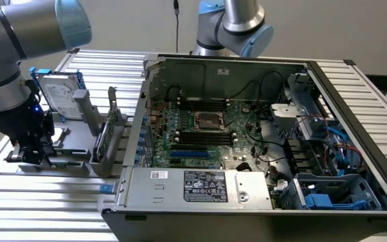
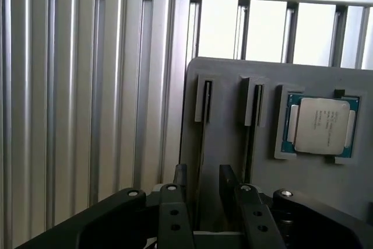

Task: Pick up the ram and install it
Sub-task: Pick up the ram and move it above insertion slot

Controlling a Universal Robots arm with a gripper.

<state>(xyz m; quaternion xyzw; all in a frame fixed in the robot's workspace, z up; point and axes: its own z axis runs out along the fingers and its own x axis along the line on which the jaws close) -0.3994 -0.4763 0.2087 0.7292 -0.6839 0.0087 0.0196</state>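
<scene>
**EXTERIOR VIEW**
- Arm: stands at 9 o'clock of the chassis (image 1: 220, 70) (the exterior view's left), with the wrist pointed down.
- Gripper (image 1: 32, 155): sits low over the 9 o'clock end of the grey fixture (image 1: 72, 151). The finger gap cannot be read from this side.
- Hard drive (image 1: 62, 98): upright in a blue frame, at about 1 o'clock of the gripper.
- Chassis: open on the slatted table (image 1: 39, 201), with the motherboard (image 1: 187, 131) exposed.
- Memory slots (image 1: 207, 137): a black row at 6 o'clock of the processor socket (image 1: 207, 121).
- Power supply (image 1: 200, 185): a silver box at 6 o'clock of the motherboard.
- Second arm (image 1: 237, 25): at 12 o'clock of the chassis.

**WRIST VIEW**
- Gripper: the fingers (image 2: 180, 179) are parted to a narrow gap and clamp nothing.
- Ram (image 2: 200, 150): taken to be the thin dark edge standing in the fixture slot. It runs straight through the gap between the two fingers, with clearance on both sides. It is seen edge-on, so colour and chips cannot be made out.
- Second slot (image 2: 252, 138): parallel to the first, between it and the processor chip.
- Processor chip (image 2: 322, 125): square and silver, seated in a recess of the fixture, well apart from the fingers.
- Table: aluminium slats run alongside the fixture.
</scene>
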